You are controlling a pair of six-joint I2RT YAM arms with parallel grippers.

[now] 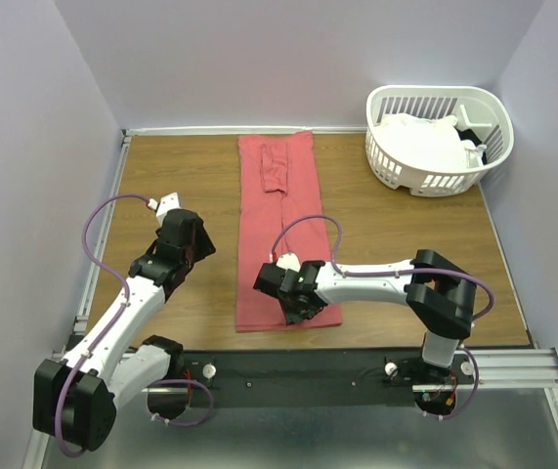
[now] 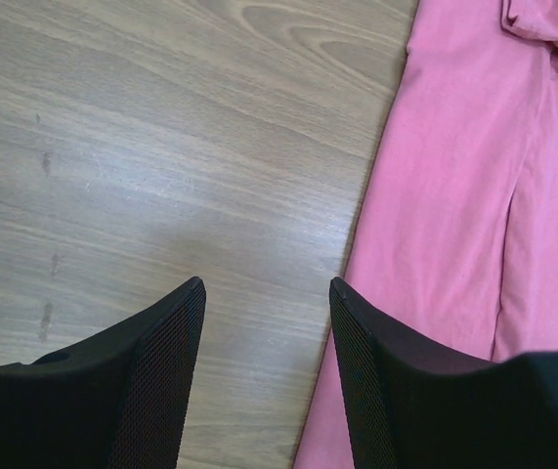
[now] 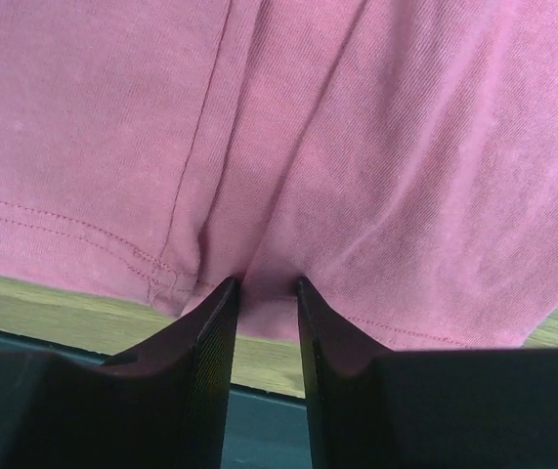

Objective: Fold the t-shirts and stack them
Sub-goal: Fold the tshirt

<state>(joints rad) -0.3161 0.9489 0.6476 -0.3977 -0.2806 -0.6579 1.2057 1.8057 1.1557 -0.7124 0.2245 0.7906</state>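
Hem: of coral-red t-shirt (image 1: 280, 230), was pinched by right pincer (image 3: 267, 285).
Left pincer (image 2: 267, 283): was held agape over bench (image 2: 161, 147).

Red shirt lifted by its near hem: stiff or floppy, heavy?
Likely floppy: the red shirt puckers into folds where the right jaws pinch its hem. Probably light: thin knit, lying flat on the table. Held at one point, the rest would likely sag and trail.

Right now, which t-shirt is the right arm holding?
The coral-red t-shirt, spread lengthwise on the table; the right gripper has its jaws pinching the near hem. The white t-shirts sit bunched in the basket.
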